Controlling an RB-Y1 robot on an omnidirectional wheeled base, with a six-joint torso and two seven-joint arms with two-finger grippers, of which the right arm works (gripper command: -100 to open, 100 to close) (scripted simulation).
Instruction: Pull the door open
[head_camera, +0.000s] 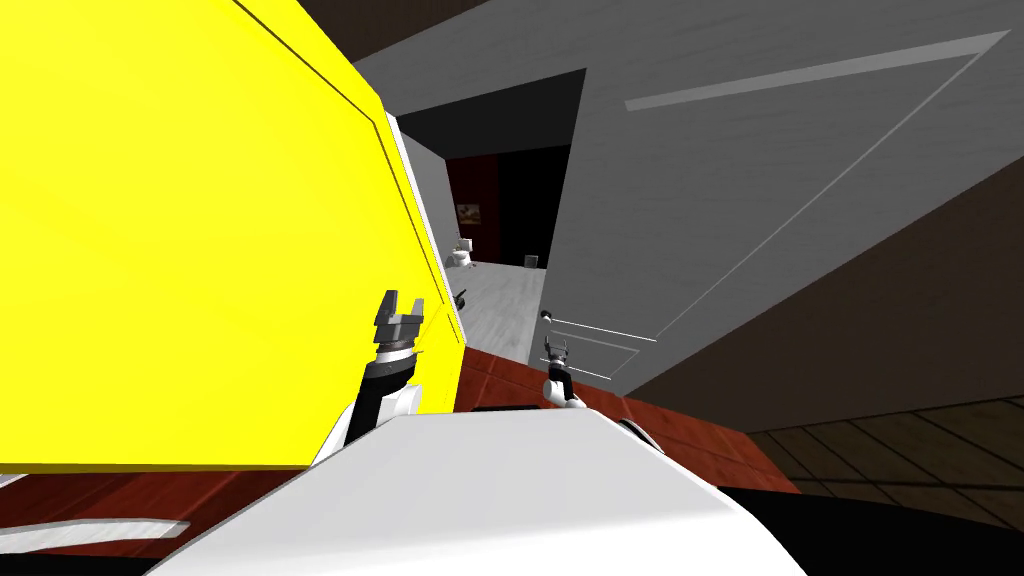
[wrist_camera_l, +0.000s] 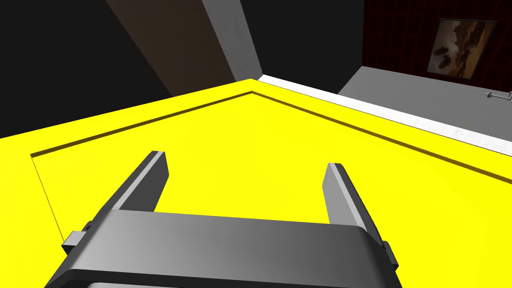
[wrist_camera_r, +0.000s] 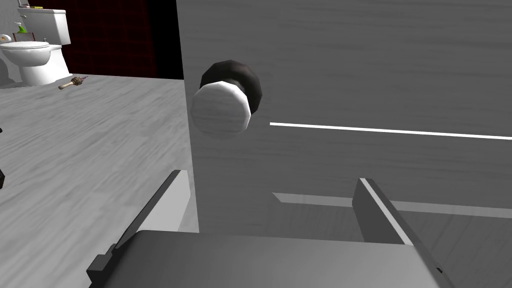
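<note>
The door (head_camera: 760, 180), grey and panelled, fills your one to three o'clock in the head view. Its free edge stands off the frame, so a gap at twelve o'clock shows a pale floor (wrist_camera_r: 90, 140) and a toilet (wrist_camera_r: 35, 50) beyond. I judge it ajar, with most of the swing left to make. Your right gripper (wrist_camera_r: 270, 177) hangs close to the leaf with its jaws wide and nothing between them. The round pale knob (wrist_camera_r: 221, 109) on its dark collar sits ahead of the fingers, apart from them and nearer the blade on the door's free-edge side. Centre first: shift the hand toward that edge until the knob lies midway between the blades. Then go in past the knob's widest part and close behind it, since a round face is likely to slip. Pull along an arc about the hinges, which I take to be toward three o'clock, not straight back. Your left gripper (head_camera: 399, 305), at eleven o'clock, is also wide and empty, close over the yellow panel (head_camera: 180, 220). Hold it there, outside the door's sweep.
</note>
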